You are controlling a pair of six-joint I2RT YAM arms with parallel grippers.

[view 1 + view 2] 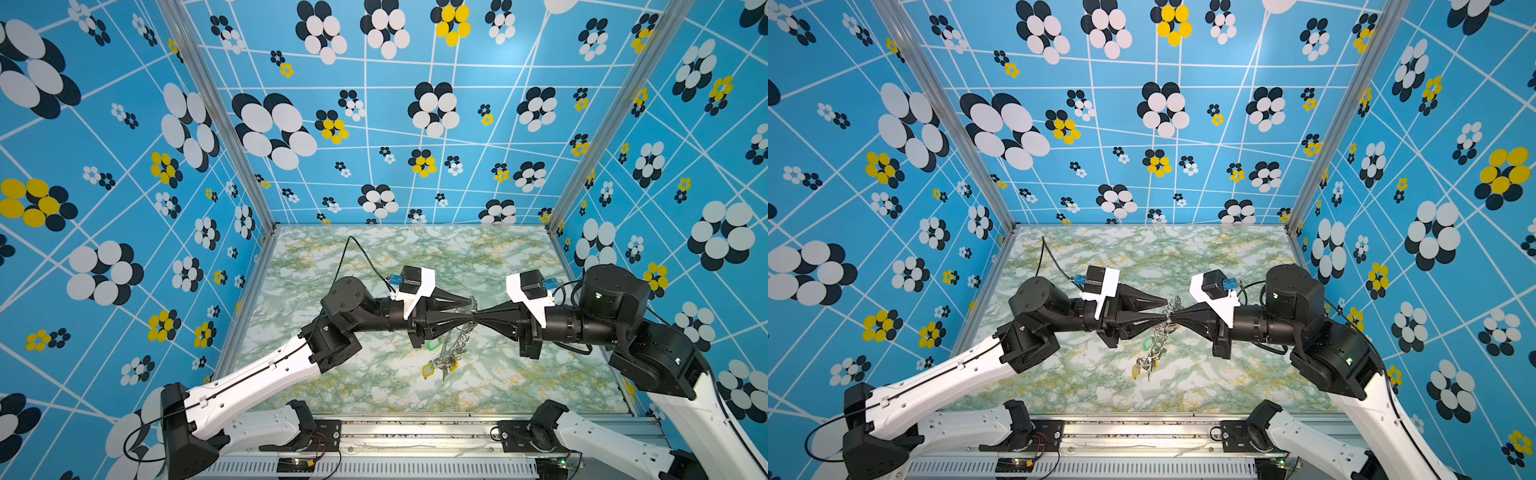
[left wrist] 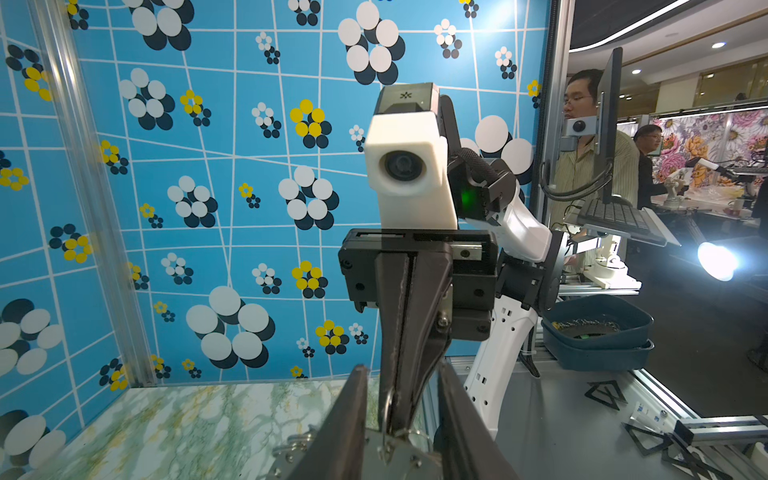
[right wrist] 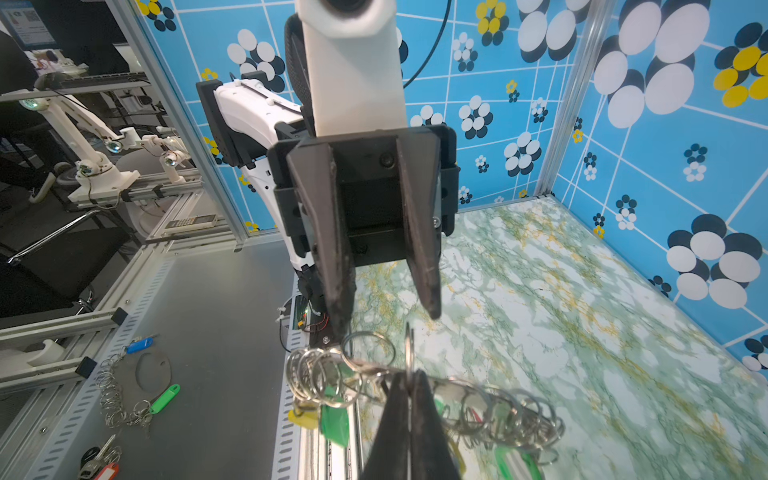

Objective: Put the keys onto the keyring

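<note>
The left arm (image 1: pixel 266 374) and right arm (image 1: pixel 702 411) both rise from the near edge and bend inward. Their last links lie about level and point straight at each other, so the grippers meet tip to tip above the middle in both top views. The left gripper (image 1: pixel 472 309) has its jaws parted, with a clear gap between the two black fingers (image 3: pixel 332 249). The right gripper (image 3: pixel 409 376) is pressed closed, its tips pinching a thin wire loop of the keyring (image 3: pixel 490 405). Its tip sits between the left fingers.
</note>
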